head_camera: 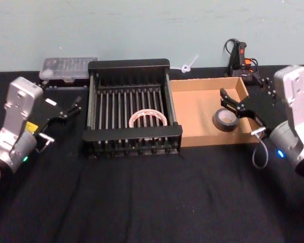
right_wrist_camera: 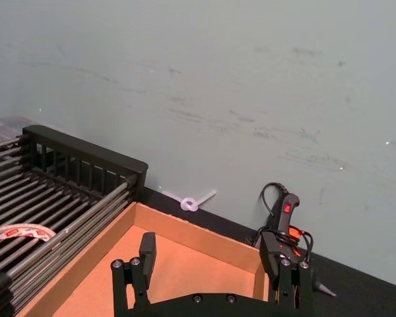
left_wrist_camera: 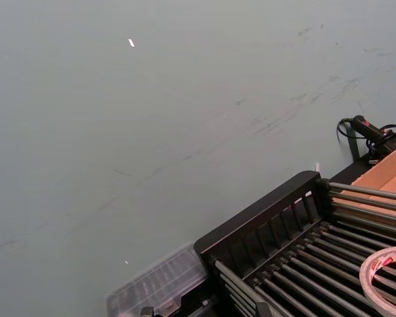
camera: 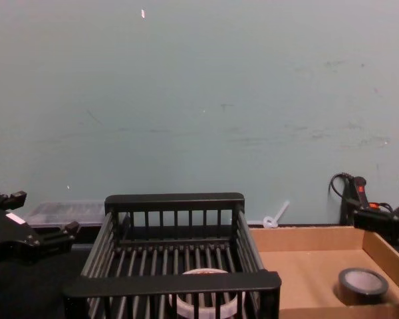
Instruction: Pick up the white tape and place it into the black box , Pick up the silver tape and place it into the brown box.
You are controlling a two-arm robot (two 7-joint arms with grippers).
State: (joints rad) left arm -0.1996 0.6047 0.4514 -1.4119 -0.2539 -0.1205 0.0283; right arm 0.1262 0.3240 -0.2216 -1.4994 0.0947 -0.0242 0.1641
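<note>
White tape [head_camera: 148,118] lies flat inside the black box [head_camera: 129,66], toward its 5 o'clock corner; silver tape [head_camera: 225,119] rests in the brown box [head_camera: 192,109] at 3 o'clock; right gripper [head_camera: 233,105] hovers just above it, jaws apart and empty; left gripper [head_camera: 71,109] sits over the worktop [head_camera: 152,197] at 9 o'clock of the black box, jaws apart.

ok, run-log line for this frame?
white tape: in black box | silver tape: in brown box | right gripper: open above it | left gripper: open, beside black box
</note>
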